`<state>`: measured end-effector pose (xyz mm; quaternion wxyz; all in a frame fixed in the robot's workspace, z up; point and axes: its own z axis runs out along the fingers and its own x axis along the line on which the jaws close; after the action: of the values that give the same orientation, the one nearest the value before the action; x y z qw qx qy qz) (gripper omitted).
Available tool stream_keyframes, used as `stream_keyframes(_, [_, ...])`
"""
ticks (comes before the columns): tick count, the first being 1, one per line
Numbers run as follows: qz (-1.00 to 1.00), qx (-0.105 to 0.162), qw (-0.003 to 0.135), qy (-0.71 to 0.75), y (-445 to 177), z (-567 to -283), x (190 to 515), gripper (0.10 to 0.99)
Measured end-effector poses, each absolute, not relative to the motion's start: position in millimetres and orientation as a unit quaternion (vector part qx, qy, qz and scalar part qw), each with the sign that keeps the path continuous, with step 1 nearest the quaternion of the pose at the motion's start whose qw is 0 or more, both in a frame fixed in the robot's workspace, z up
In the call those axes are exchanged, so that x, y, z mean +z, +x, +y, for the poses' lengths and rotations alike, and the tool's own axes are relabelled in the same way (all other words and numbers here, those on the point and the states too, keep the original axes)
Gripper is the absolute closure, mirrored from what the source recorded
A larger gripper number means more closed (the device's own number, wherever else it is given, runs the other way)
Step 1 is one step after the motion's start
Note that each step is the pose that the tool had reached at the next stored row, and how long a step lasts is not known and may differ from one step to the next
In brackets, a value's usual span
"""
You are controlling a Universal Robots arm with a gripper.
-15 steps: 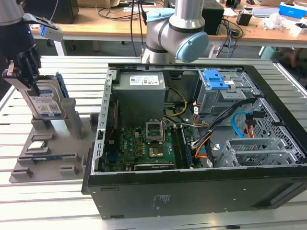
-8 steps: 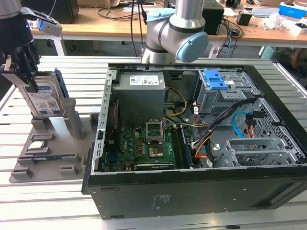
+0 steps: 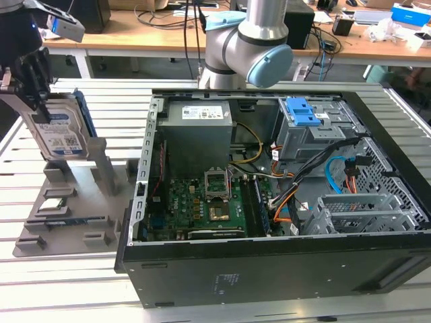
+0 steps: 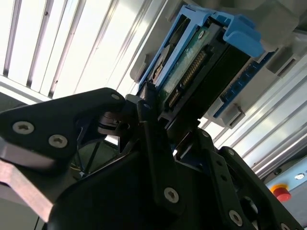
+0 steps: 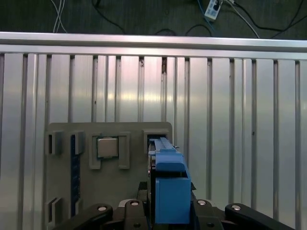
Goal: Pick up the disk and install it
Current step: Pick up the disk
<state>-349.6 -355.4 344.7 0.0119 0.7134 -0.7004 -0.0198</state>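
The disk (image 3: 59,134) is a silver drive with a white-and-blue label in a blue bracket. It is held on edge at the exterior view's left, just above a grey fixture (image 3: 81,208). My gripper (image 3: 35,91) comes down on its top edge, and its black fingers are shut on the disk. The second wrist view shows the disk (image 4: 189,72), its connector edge and the blue bracket clamped in my gripper (image 4: 160,112). In the first wrist view the blue bracket (image 5: 169,184) sits between the gripper's fingers (image 5: 170,213).
An open computer case (image 3: 269,286) lies at the centre and right. Inside are a motherboard (image 3: 202,205), cables and a grey metal bay with a blue latch (image 3: 301,111). A small square chip (image 5: 107,147) rests in the fixture. The slatted aluminium table (image 3: 60,282) surrounds everything.
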Motion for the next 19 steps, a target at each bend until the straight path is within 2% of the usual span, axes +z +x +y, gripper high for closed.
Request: stream_keyframes(19, [-0.700,-0.020,0.012,0.713,-348.5,-354.3,387.1,0.722])
